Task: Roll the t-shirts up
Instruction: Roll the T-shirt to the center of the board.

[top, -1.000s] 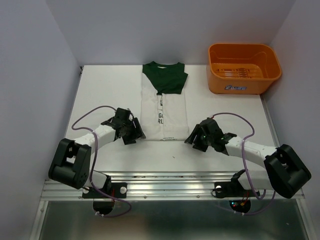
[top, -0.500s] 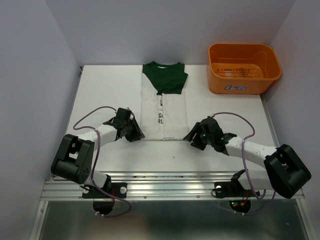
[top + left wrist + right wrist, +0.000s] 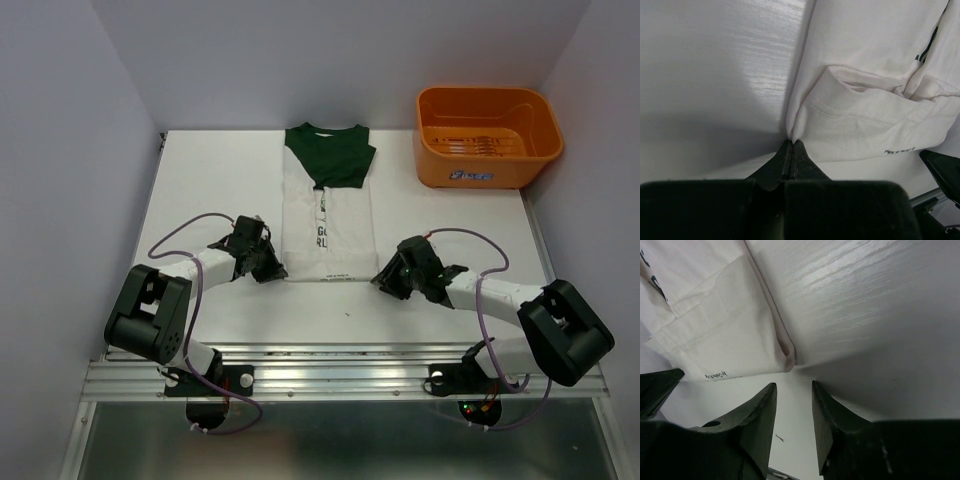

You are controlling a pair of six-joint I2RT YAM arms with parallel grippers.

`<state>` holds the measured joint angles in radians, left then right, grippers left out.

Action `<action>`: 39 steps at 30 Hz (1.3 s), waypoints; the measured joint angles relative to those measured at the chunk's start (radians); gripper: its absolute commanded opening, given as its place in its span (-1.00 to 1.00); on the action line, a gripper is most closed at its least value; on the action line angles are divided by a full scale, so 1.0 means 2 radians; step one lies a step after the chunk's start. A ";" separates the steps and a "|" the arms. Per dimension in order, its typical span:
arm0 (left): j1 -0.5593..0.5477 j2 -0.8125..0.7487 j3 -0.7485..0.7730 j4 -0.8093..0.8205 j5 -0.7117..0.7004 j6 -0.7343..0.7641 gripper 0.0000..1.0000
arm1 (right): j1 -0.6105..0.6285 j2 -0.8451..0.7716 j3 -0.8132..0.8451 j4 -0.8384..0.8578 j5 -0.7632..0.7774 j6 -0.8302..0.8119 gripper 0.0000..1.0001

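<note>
White table (image 3: 200, 180), pale walls (image 3: 300, 60): left hand (image 3: 791, 145) pinches the t-shirt (image 3: 865, 60) at its corner, right hand (image 3: 793, 385) released.

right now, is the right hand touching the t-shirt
Apart. The right wrist view shows a strip of bare table between the open right hand and the t-shirt at its hem corner.
</note>
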<state>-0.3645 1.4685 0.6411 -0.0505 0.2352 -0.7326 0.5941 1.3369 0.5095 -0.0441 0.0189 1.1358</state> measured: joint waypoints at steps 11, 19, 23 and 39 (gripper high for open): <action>0.000 0.000 0.001 -0.002 0.000 0.001 -1.00 | -0.013 0.023 0.000 0.040 0.019 0.023 -0.39; 0.000 -0.002 0.004 -0.013 -0.002 0.003 -1.00 | -0.013 0.043 0.010 0.054 0.016 0.023 -0.65; 0.000 -0.006 0.004 -0.022 -0.003 0.006 -0.63 | -0.013 0.042 0.010 0.054 0.015 0.023 -0.47; 0.000 -0.044 -0.014 -0.039 -0.007 0.005 -0.07 | -0.013 0.037 0.002 0.056 0.011 0.020 -0.42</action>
<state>-0.3649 1.3796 0.6132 -0.1295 0.2203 -0.7235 0.5686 1.4117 0.5144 0.0685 0.0406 1.1755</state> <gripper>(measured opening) 0.519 0.286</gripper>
